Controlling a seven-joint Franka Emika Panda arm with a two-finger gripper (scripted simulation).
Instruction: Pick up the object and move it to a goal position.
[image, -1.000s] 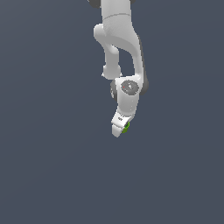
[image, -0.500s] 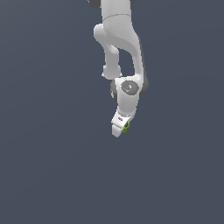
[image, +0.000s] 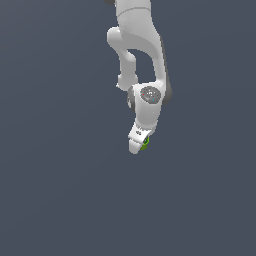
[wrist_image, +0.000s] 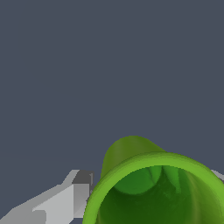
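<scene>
The object is a small bright green hollow cup (wrist_image: 131, 153). In the wrist view it fills the near part of the picture, its open rim toward the camera, with a grey-white finger (wrist_image: 65, 197) against its side. In the exterior view only a sliver of the green cup (image: 145, 144) shows behind the white hand. My gripper (image: 137, 146) hangs at the end of the white arm, pointing down, shut on the cup. The second finger is mostly hidden by the cup.
The white robot arm (image: 137, 45) comes down from the top of the exterior view. A plain dark grey-blue surface (image: 60, 190) surrounds it on all sides. No goal marker shows.
</scene>
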